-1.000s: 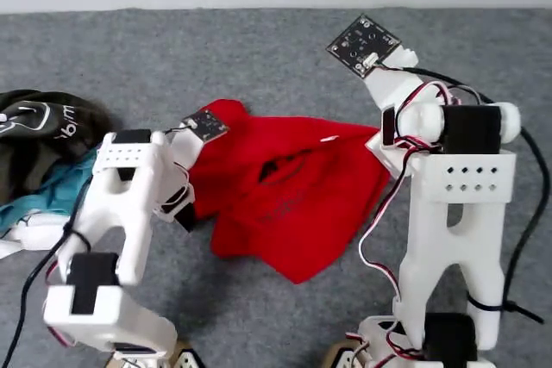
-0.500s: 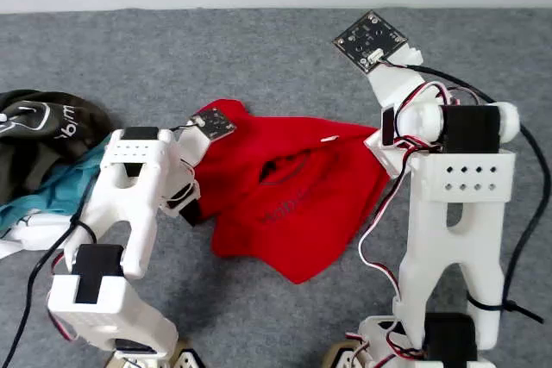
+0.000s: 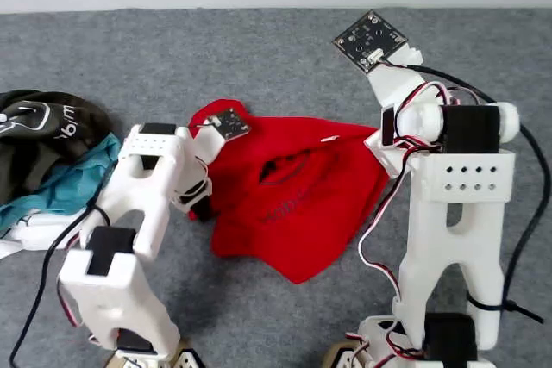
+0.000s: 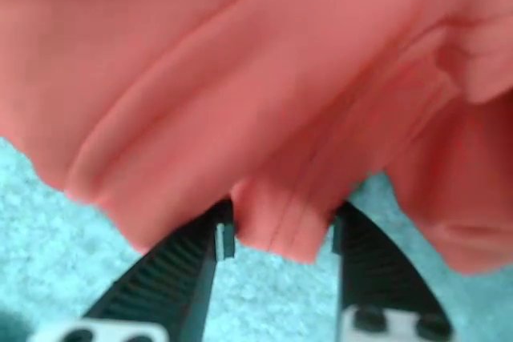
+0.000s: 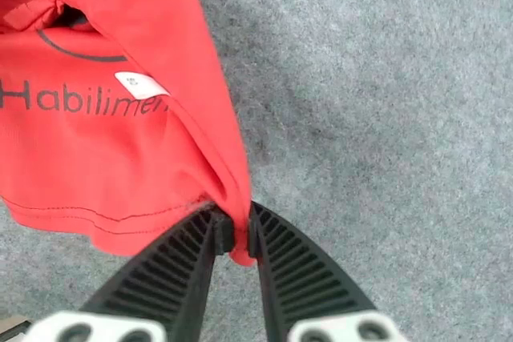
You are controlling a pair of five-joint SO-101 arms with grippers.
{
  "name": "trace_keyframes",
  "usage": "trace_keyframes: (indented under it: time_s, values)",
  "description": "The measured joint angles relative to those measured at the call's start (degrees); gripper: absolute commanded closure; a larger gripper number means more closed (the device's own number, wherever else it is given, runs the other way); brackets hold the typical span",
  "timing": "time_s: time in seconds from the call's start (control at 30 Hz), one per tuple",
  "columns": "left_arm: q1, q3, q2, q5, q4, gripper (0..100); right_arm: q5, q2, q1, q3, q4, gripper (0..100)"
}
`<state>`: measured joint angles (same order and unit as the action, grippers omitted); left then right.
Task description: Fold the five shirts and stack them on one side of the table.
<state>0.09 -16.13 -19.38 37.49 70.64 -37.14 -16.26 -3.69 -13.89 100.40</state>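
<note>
A red shirt [image 3: 293, 204] lies crumpled in the middle of the grey table, its collar opening facing up. My left gripper [image 3: 201, 208] is at the shirt's left edge. The left wrist view has the gripper [image 4: 276, 234] closing on a thick fold of the red shirt [image 4: 240, 78], the fabric bunched between the fingers above the table. My right gripper [image 3: 378, 146] is at the shirt's right edge. In the right wrist view this gripper [image 5: 232, 238] pinches a thin hem of the red shirt [image 5: 96, 134], near the printed collar label.
A heap of other shirts sits at the table's left edge: a dark one [image 3: 43, 127], a teal one [image 3: 65, 185] and a white one [image 3: 26, 232]. Bare grey table [image 3: 216, 49] stretches behind the red shirt to the white wall.
My left arm has swung to the right, toward the shirt's middle, and more of the shirt's upper left lobe shows. The right arm has barely moved.
</note>
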Motion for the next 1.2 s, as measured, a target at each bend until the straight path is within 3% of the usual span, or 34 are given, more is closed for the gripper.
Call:
trace_keyframes:
  time_s: [0.2, 0.43, 0.67, 0.83, 1.0, 1.2]
  values:
    - [0.00, 10.81, -7.65, -0.09, 8.53, 95, 0.00, 0.00, 0.00, 0.00, 0.00, 98.8]
    - [-0.09, 13.27, -7.74, -0.26, 11.52, 99, 0.00, 0.00, 0.00, 0.00, 0.00, 98.8]
    - [-0.44, 13.27, 8.00, -1.23, 14.33, 99, 0.00, -4.66, 0.00, 0.00, 0.00, 98.8]
    - [-3.34, 17.93, 22.77, -8.97, 14.68, 99, 0.00, -9.41, 0.00, 0.00, -0.70, 98.8]
    - [-6.24, 26.90, 33.76, -11.52, 14.68, 99, 0.00, -14.07, 0.00, 0.00, -6.77, 98.8]
    - [-9.32, 41.93, 37.01, -11.78, 14.77, 99, 0.00, -19.08, 0.00, 0.00, -19.43, 98.8]
